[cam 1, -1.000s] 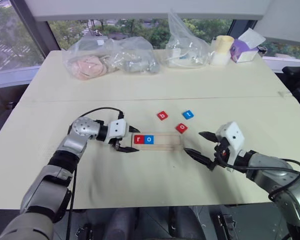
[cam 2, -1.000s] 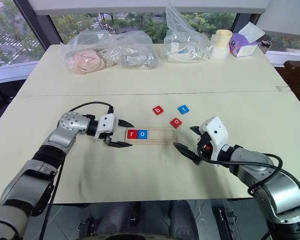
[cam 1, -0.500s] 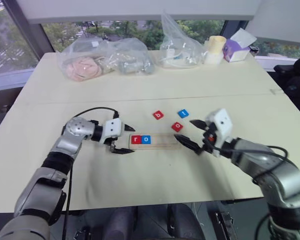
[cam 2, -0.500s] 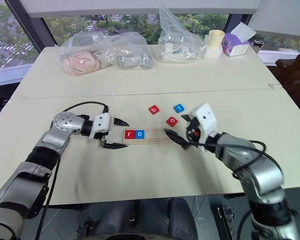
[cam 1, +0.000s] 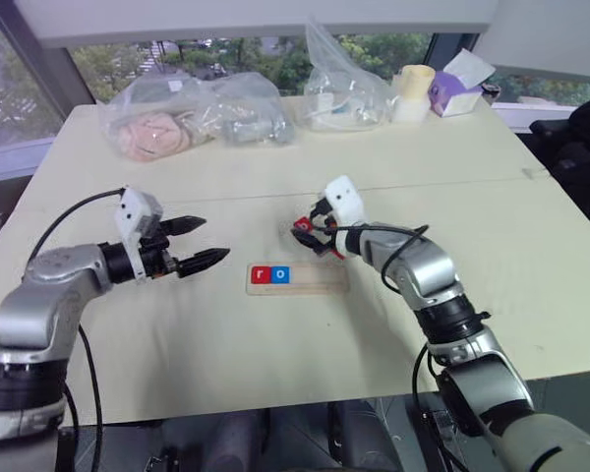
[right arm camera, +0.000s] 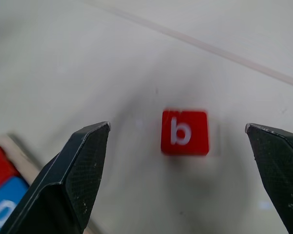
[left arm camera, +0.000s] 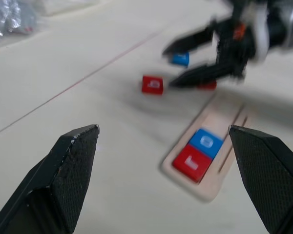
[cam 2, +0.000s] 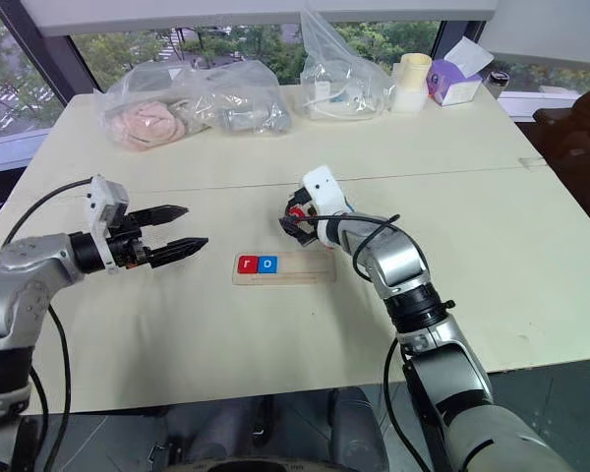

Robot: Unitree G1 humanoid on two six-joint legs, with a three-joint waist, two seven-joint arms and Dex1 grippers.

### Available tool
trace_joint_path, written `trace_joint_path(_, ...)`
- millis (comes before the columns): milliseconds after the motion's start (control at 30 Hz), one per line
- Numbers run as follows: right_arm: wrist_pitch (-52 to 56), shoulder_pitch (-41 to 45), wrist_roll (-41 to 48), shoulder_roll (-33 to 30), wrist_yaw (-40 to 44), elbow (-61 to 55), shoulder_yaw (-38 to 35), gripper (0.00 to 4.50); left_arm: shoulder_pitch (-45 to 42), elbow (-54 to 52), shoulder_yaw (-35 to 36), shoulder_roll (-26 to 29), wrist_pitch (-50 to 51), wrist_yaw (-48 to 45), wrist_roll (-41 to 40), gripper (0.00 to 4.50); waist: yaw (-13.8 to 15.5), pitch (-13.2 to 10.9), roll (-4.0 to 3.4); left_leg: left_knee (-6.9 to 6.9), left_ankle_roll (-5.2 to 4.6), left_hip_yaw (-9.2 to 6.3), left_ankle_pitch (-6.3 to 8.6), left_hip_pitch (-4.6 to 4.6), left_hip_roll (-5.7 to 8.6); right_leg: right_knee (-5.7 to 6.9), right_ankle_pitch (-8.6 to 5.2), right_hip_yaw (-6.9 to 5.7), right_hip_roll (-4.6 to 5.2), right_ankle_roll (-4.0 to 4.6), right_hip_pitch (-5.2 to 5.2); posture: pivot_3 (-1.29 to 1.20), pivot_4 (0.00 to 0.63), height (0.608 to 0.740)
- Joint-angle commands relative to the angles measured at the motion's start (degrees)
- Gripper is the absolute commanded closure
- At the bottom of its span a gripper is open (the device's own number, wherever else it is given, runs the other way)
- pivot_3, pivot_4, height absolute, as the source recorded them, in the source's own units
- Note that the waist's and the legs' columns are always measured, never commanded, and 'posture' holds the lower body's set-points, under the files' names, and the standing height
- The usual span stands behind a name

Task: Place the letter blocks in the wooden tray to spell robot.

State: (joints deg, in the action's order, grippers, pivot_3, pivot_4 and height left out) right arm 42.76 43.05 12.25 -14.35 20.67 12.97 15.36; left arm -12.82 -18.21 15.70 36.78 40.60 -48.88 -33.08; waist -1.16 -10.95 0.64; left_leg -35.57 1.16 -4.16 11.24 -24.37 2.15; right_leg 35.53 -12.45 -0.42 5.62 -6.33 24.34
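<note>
From the head view, your left hand [cam 1: 195,243] hangs wide open and empty, left of the wooden tray [cam 1: 297,279] holding red r and blue o. In the right wrist view, your right hand [right arm camera: 180,141] gapes open around the red b block [right arm camera: 184,132] on the desk [right arm camera: 63,58].
</note>
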Motion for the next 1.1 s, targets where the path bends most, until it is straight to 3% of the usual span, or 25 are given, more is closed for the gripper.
trace_joint_path(33,-2.36,3.26,-2.72,1.85,0.17,4.46,-0.05,0.00,2.57,-7.70,3.58,-1.30,2.99,6.32,-3.30,0.07,0.00,0.00,0.00,0.00,0.02,0.00,-0.01,0.01,-0.01,0.03,0.01,0.01,-0.04,0.02,0.01,0.00,0.150,0.740)
trace_joint_path(200,-6.76,6.79,-4.51,6.62,-1.24,15.23,-2.33,0.00,3.75,-9.13,3.30,-1.65,3.20,9.83,-3.74,0.07,0.00,0.01,-0.01,0.02,0.04,0.18,-0.02,0.11,-0.01,0.12,0.01,0.00,-0.13,0.07,0.00,0.00,0.150,0.740)
trace_joint_path(233,-7.40,7.19,-4.62,7.26,-1.12,16.31,-2.76,0.25,3.83,-8.96,2.93,-1.33,2.86,9.97,-3.35,0.02,-0.02,0.01,-0.01,0.04,0.04,0.20,-0.02,0.12,-0.01,0.12,0.01,0.01,-0.13,0.07,0.00,0.00,0.150,0.740)
trace_joint_path(300,-8.16,7.65,-5.17,8.10,-1.23,17.47,-3.23,0.84,3.90,-8.77,2.34,-0.77,2.25,10.02,-2.91,0.00,-0.03,0.01,-0.01,0.07,0.04,0.23,-0.02,0.12,-0.01,0.12,0.02,0.02,-0.13,0.06,0.02,0.00,0.150,0.740)
trace_joint_path(467,-6.32,7.35,-6.56,8.06,-1.09,15.34,-3.29,3.33,3.02,-8.03,1.33,-0.32,1.38,10.15,-2.79,0.00,-0.02,0.01,-0.01,0.08,0.05,0.25,-0.02,0.12,-0.01,0.11,0.00,0.04,-0.13,0.09,0.03,0.00,0.150,0.740)
trace_joint_path(633,-3.87,6.75,-6.31,7.55,-4.43,7.88,-6.98,3.30,0.83,-7.75,-2.16,-0.36,-0.01,9.54,-1.72,0.00,0.15,0.00,-0.01,0.12,0.05,0.26,-0.03,0.13,-0.01,0.12,-0.02,0.05,-0.13,0.12,0.06,0.00,0.150,0.740)
trace_joint_path(867,24.04,-3.68,-2.12,7.30,-14.55,-26.04,-23.09,3.30,-2.46,-10.04,-11.95,-1.59,-0.20,8.25,-0.88,0.00,0.48,0.02,0.00,0.15,0.08,0.28,-0.04,0.03,0.00,-0.02,-0.02,0.07,-0.08,0.13,0.06,0.00,0.150,0.740)
trace_joint_path(1100,43.14,-16.34,-4.05,5.20,-18.26,-50.15,-28.69,3.30,-5.64,-8.02,-16.91,-3.57,-1.07,6.07,-0.90,0.00,0.28,0.03,-0.05,0.25,0.07,0.34,-0.04,0.06,-0.05,0.00,-0.12,0.07,-0.09,0.31,0.13,0.00,0.150,0.740)
